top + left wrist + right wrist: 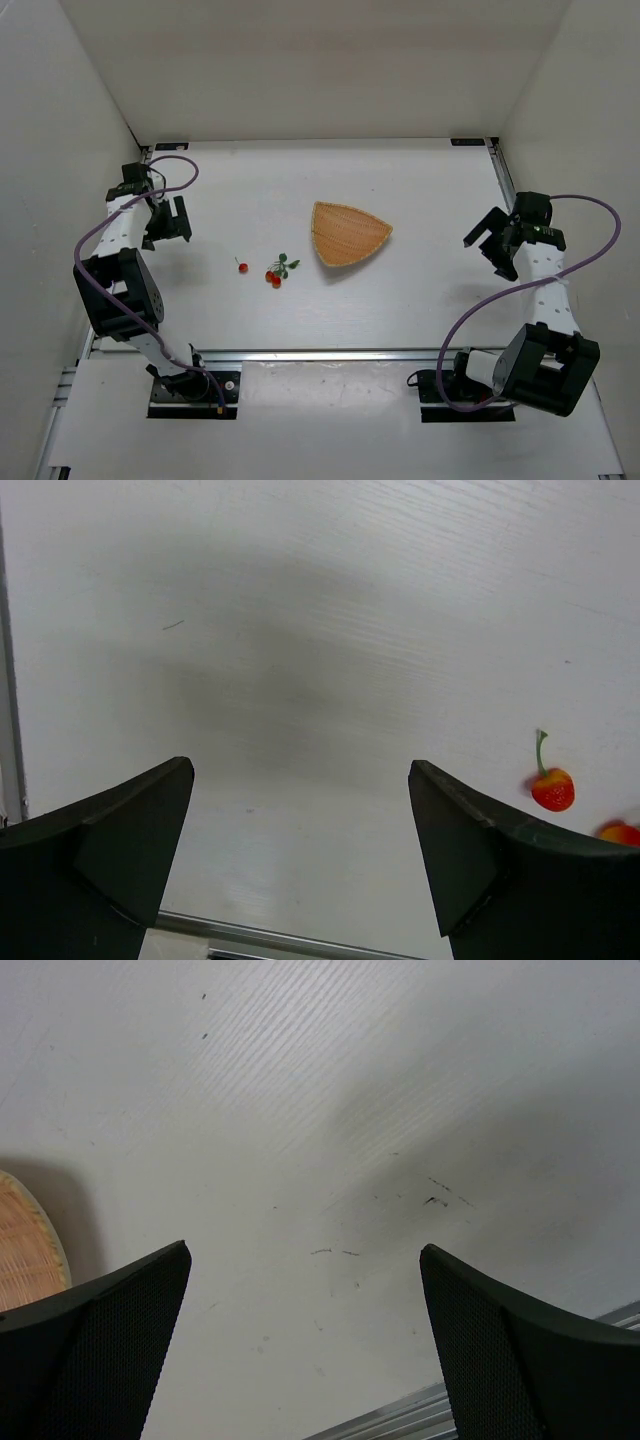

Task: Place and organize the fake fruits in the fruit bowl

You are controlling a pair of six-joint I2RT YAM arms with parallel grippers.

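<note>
White table (400, 310) fills the frame. Wicker fruit bowl (348, 235) sits centre. Left gripper (172, 222), middle left, and right gripper (489, 245), middle right, gape empty. Clustered fake fruits (277, 272) and single cherry (242, 267) lie between left gripper and bowl.

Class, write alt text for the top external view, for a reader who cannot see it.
A tan wicker basket sits empty at centre, with small red fake cherries lying loose to its left. The left gripper and right gripper hang open and empty on either side.
</note>
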